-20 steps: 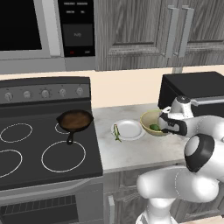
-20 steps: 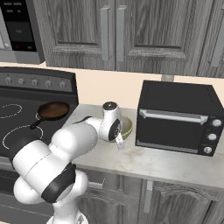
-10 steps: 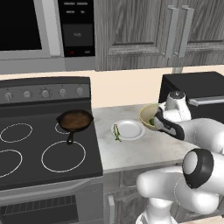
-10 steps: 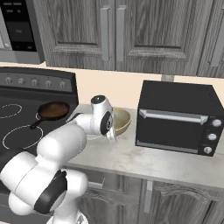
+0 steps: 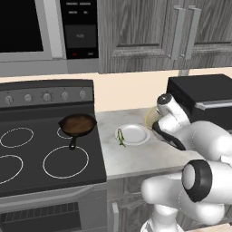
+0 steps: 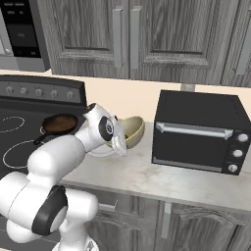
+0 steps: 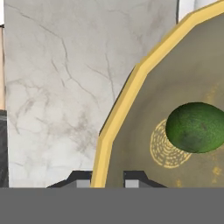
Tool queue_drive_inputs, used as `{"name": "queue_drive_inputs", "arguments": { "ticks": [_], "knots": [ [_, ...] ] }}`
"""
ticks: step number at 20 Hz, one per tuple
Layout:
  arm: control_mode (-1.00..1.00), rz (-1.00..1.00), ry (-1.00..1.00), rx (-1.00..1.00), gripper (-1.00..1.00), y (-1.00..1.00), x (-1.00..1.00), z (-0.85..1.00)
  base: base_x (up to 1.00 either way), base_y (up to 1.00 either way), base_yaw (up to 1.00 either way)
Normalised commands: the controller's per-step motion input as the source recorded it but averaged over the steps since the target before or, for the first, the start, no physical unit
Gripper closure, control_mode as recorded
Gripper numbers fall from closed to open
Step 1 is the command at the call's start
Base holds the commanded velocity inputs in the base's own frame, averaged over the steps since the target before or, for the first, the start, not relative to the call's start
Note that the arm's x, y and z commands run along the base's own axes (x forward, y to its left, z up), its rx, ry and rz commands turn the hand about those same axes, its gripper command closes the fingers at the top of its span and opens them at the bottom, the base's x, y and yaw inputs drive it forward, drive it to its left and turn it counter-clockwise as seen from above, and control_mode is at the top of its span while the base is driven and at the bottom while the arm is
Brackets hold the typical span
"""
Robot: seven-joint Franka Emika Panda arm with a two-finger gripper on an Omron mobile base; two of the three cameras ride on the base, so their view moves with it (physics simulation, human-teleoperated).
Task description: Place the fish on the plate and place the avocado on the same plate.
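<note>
Avocado (image 7: 195,127) is what the coming move seems to turn on, and it lies off to one side of the jaws, not between them. In the hand view the gripper (image 7: 108,178) has its two dark tips drawn close together, closed on the bowl's rim, and the yellow rim of the bowl (image 7: 114,122) runs up from just between and beyond them. Outward from the tips and to their right in that view, the round dark-green avocado rests on the bowl's floor, near but clearly apart from the jaws; being a rounded lump, it shows no long axis to line up with. To the tips' left lies bare marble worktop (image 7: 57,87). My judgement is that the jaws already have their hold on the rim and need not shift sideways to straddle the fruit. Farther out, in the left base view, the white plate (image 5: 136,134) sits on the worktop beyond the bowl on the stove side, and the slim greenish-yellow fish (image 5: 121,137) lies at the plate's near-left edge, its long axis running roughly away from the base; whether it rests fully on the plate I cannot tell.
</note>
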Motion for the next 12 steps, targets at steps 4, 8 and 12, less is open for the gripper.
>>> {"name": "queue_drive_inputs", "arguments": {
  "ticks": [4,8,12],
  "knots": [
    [-1.0,0.0,0.0,-0.26,1.0,0.01,0.0,0.22,0.0,0.0,0.0],
    [-1.0,0.0,-0.01,-0.24,1.0,0.12,0.13,0.24,0.0,0.0,0.0],
    [-1.0,0.04,-0.02,-0.21,1.0,0.16,0.16,0.28,0.0,0.0,0.0]
  ]
}}
